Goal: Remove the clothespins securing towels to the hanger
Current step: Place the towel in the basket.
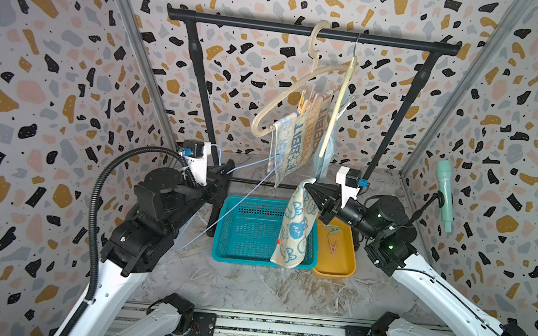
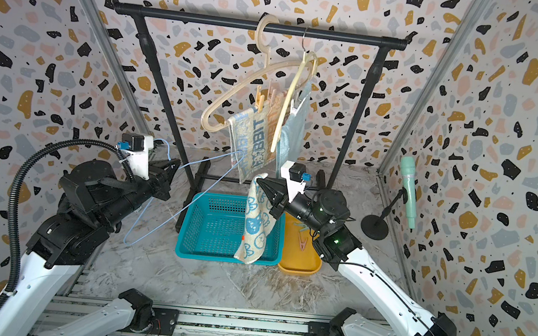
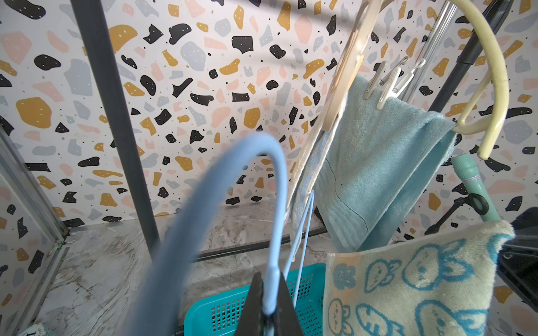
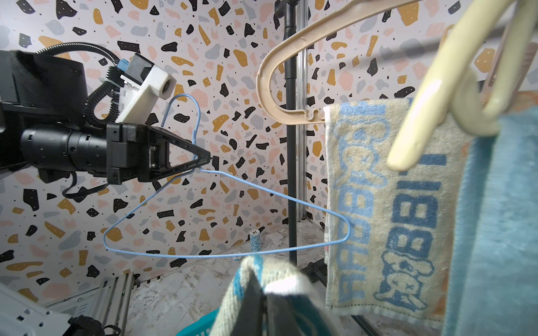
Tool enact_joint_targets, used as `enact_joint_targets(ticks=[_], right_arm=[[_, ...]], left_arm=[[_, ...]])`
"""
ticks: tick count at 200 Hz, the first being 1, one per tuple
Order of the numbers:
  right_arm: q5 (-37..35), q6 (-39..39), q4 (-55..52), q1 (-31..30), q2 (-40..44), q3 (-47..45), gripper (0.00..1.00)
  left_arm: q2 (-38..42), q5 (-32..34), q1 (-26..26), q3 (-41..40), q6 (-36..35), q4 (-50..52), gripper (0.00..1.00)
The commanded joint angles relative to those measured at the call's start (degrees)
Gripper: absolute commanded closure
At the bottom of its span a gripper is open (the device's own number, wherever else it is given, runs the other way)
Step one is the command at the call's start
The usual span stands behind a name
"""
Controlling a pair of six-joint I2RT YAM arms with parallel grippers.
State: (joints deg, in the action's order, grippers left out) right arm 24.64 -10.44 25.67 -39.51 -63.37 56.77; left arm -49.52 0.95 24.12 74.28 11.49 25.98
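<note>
My left gripper (image 1: 223,171) (image 3: 269,279) is shut on the neck of a bare blue wire hanger (image 3: 279,180) held left of the rack. My right gripper (image 1: 308,186) (image 4: 263,288) is shut on the top edge of the cream towel (image 1: 295,226) with blue cartoon animals, which hangs free over the basket. The striped "RABBIT" towel (image 1: 301,138) hangs on a beige hanger (image 2: 245,84), pinned by orange and pink clothespins (image 1: 309,99). Behind it, white clothespins (image 3: 384,84) pin the light-blue towel (image 3: 378,160) to a cream hanger (image 3: 495,58).
A teal basket (image 1: 241,259) sits on the marble floor under the black rail (image 1: 259,24). Beside it, a yellow tray (image 1: 335,271) holds a pink clothespin (image 1: 331,242) and a mint one. A mint microphone (image 1: 445,194) stands on a stand by the right wall.
</note>
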Motion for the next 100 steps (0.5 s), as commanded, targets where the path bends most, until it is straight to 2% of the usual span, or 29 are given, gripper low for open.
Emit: enact_joint_targets(ticks=[1, 100], right_arm=[[0.53, -0.9, 3.94, -0.15, -0.62, 3.19, 1.0], [1.17, -5.21, 8.66, -0.29, -7.99, 2.94, 1.0]], left_arm=[[0.77, 0.1, 0.1, 1.19, -0.68, -0.67, 1.0], [2.21, 0.95, 0.05, 0.96, -0.92, -0.35, 1.0]])
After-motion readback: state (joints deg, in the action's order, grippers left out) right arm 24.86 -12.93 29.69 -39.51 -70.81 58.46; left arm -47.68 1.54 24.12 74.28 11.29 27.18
